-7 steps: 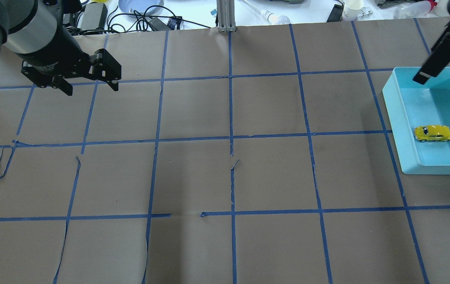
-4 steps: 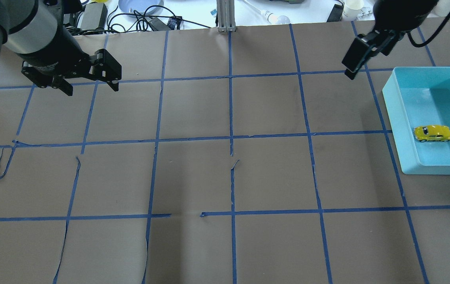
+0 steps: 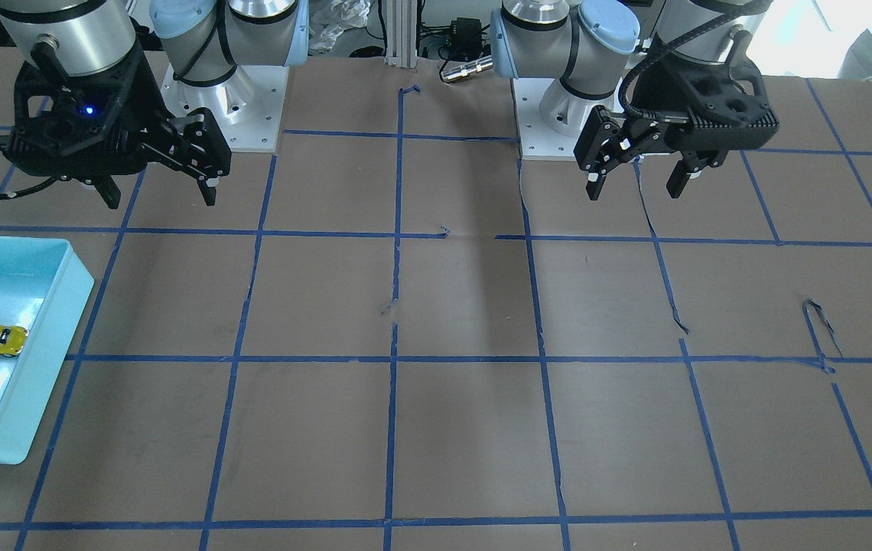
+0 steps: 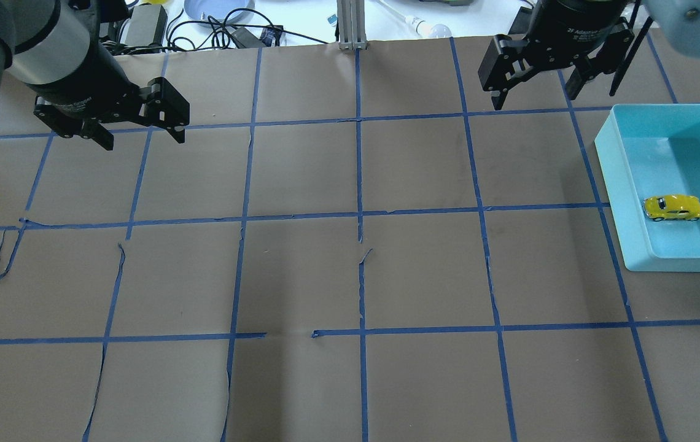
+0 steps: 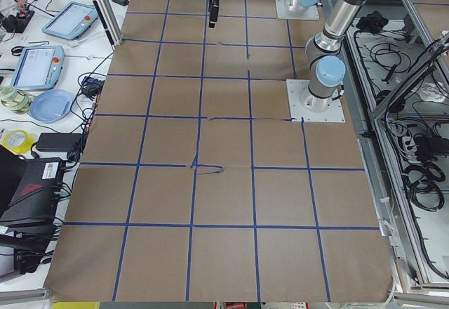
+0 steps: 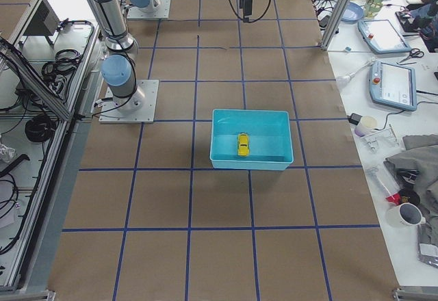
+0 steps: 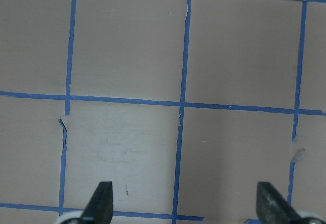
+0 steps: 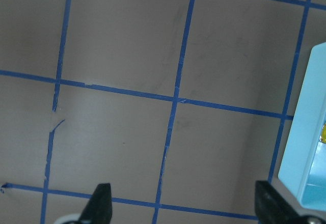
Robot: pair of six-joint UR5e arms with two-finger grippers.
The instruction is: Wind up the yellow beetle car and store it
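Bench (image 4: 301,276): covered in brown paper and ruled into squares by blue tape (image 4: 359,215); well left of the teal tray (image 4: 611,184) the tape is torn and curled in several spots.
Room: beyond the bench, up-left of the tray, a white side table (image 4: 479,15) carries black cables (image 4: 202,27), a blue plate (image 4: 218,9) and a paper cup (image 4: 549,9); teach pendants (image 6: 393,82) lie on it too.
Left pincer (image 4: 143,140): far left of the tray, above bare paper, jaws spread wide with nothing between them.
Right pincer (image 4: 534,100): just left of the tray's far corner, outside its wall, jaws wide and empty.
Yellow beetle car (image 4: 673,207): inside the tray on its floor, nearer the robot-side wall, apart from both pincers.
Writing: white print on the right pincer's body reads "2F Adaptive"; the rest is too small to read, as is the left pincer's print.
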